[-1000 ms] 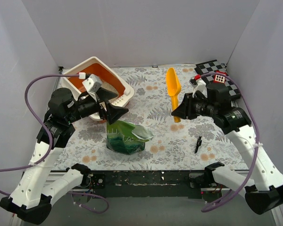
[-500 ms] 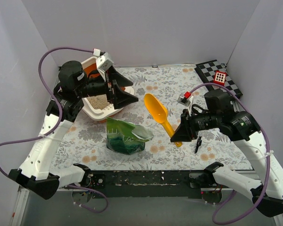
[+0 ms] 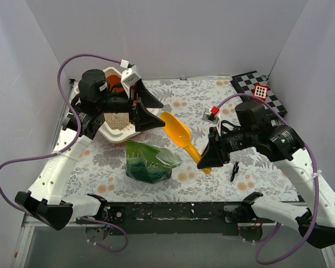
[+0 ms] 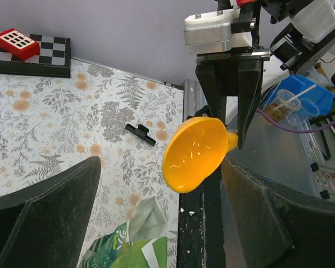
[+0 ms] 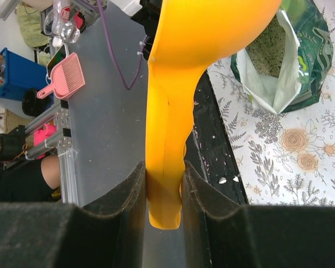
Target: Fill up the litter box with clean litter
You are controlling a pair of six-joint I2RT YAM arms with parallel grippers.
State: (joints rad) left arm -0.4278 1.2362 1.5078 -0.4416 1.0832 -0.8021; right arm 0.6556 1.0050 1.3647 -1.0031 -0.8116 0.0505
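The litter box (image 3: 115,134), cream rim and orange basin, sits at the back left, mostly hidden under my left arm. Pale litter (image 3: 116,119) shows in it. My left gripper (image 3: 159,113) hangs open and empty over the box's right edge; in the left wrist view (image 4: 159,184) its jaws stand wide apart. My right gripper (image 3: 205,159) is shut on the handle of a yellow-orange scoop (image 3: 177,133), held tilted in the air with its bowl toward the left gripper. The handle (image 5: 164,184) sits between the pads. The scoop's bowl (image 4: 194,153) looks empty.
A glossy green bag (image 3: 151,163) lies open in the front middle, with granules inside (image 5: 271,53). A small black clip (image 3: 234,171) lies at the right. A checkered board (image 3: 255,84) with a red block (image 3: 261,91) sits at the back right.
My right gripper has carried the scoop from the back middle forward and left, toward the bag. My left arm has risen and swung its open gripper over the litter box.
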